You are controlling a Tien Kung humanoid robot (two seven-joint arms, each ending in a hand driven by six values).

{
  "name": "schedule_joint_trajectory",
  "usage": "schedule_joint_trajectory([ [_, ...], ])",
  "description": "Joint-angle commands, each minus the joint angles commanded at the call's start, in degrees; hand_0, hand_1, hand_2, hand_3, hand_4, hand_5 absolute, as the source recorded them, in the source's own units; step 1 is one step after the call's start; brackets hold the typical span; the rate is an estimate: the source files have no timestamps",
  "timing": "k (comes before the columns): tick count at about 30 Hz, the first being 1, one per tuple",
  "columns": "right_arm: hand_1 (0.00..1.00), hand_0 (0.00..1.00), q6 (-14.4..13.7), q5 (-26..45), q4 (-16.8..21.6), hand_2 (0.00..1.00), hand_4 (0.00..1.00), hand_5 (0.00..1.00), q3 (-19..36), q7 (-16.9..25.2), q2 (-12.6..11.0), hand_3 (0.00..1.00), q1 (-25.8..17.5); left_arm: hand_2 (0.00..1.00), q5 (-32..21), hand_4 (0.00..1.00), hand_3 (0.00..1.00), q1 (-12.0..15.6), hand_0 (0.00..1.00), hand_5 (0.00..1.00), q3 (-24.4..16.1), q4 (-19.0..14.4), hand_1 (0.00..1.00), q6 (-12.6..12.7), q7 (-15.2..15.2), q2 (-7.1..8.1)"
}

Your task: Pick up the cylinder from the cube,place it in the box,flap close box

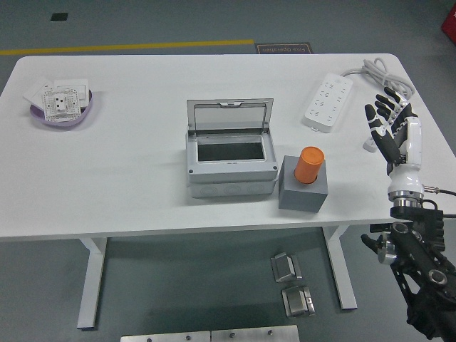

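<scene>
On a white worktop (128, 171), an orange cylinder (309, 165) stands on a grey cube (303, 191) beside an open grey box (229, 158); near the right edge, the robot's right hand (393, 132) hovers, fingers spread, empty.

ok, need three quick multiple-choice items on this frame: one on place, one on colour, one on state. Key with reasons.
1. Where does the cylinder stand?
A. in the box
B. on the cube
C. in the bowl

2. What colour is the cylinder?
A. orange
B. blue
C. green

3. How is the box lid?
A. shut flat
B. removed
C. raised open

Key:
1 B, it stands on top of the grey cube, right of the box.
2 A, its body and top are orange.
3 C, the lid stands up behind the dark opening; the right hand hovers apart, fingers spread.
</scene>
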Motion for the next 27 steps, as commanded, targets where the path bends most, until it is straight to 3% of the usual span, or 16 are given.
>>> schedule_joint_trajectory([
  [27, 0.758, 0.774, -0.16, -0.93, 1.28, 0.759, 0.926, 0.543, 1.83, -0.47, -0.24, 0.796, -0.25, 0.542, 1.07, 0.484, 0.591, -0.03, 0.630, 0.041, -1.52, 0.00, 0.582, 0.06, 0.30, -0.56],
])
